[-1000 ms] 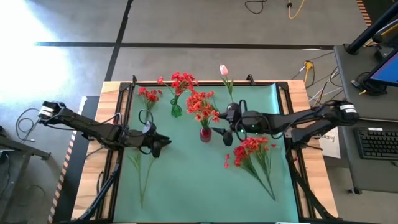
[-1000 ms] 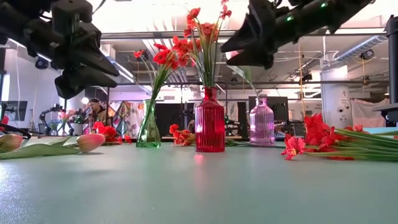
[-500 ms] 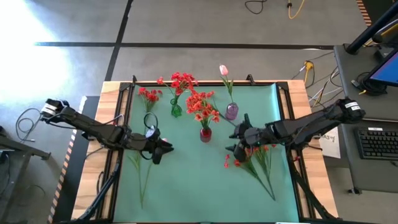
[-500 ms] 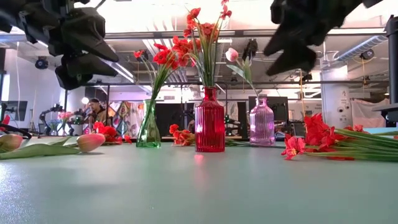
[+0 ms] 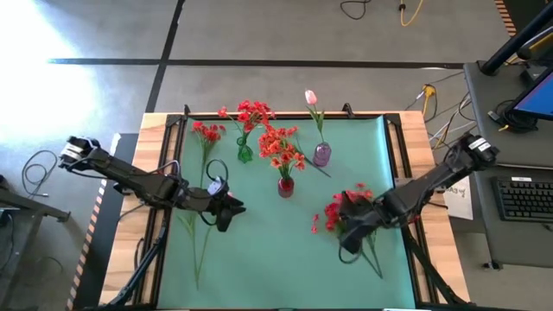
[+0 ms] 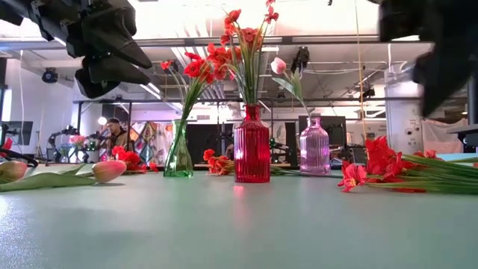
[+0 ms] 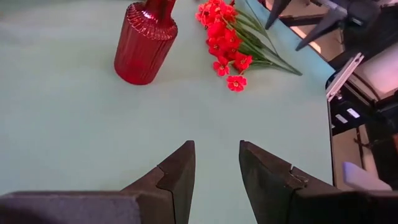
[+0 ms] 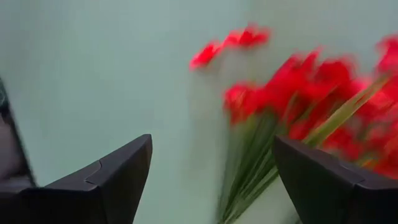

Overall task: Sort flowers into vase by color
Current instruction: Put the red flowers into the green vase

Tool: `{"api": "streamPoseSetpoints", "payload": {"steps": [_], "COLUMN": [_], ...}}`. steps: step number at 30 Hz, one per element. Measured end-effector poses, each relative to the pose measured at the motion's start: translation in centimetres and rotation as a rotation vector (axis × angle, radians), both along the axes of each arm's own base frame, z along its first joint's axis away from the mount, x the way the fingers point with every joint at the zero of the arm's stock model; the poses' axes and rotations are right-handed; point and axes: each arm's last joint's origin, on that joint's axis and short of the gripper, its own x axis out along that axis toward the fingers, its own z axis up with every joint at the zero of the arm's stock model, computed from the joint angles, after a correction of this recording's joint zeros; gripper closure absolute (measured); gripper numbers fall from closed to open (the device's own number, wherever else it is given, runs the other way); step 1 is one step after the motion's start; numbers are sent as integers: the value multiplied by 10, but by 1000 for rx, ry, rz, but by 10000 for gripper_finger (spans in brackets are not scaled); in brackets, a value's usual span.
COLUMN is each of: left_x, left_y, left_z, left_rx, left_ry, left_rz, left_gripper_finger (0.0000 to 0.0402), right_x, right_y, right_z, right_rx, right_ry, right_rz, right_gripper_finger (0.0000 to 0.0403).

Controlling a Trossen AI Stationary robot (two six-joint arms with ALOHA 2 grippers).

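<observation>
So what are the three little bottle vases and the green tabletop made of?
The red ribbed vase, green vase and purple vase look like tinted glass: light shines through and their ridges glint. The pale green table cover seems a smooth matte mat, perhaps rubber or vinyl; it shows only a faint reflection.

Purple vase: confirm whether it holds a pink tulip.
Yes, a pink tulip stands upright in the purple vase beside the red vase.
</observation>
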Motion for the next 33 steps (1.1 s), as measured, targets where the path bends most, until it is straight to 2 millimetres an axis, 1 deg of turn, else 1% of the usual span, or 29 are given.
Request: {"api": "streamPoseSetpoints", "payload": {"steps": [4,6,9,13,18,20,23,25,33], "left_x": [0,0,0,-1,-1,-1,-1,-1,-1], "left_y": [-3,-4,-5,-5,-6,-5,-5,-5,-5], "left_z": [2,2,2,0,-1,-1,-1,-1,-1], "left_rx": [17,26,33,42,51,68,81,82,86], "left_ry": [0,-1,-2,4,6,4,3,3,4], "left_rz": [-25,-33,-37,-42,-37,-30,-34,-35,-37], "left_gripper_finger": [286,286,286,286,286,286,286,286,286], "right_x": [-10,-14,-12,-7,3,7,12,16,21], "right_y": [13,20,31,36,44,46,50,51,54], "right_z": [-7,-15,-29,-50,-65,-69,-73,-75,-77], "right_rx": [54,56,56,-4,-60,-74,-91,-102,-108], "right_ry": [91,152,214,312,372,382,382,382,375], "right_rz": [-97,-115,-111,-114,-107,-102,-102,-105,-111], "right_gripper_finger": [78,78,78,78,81,89,118,150,323]}}
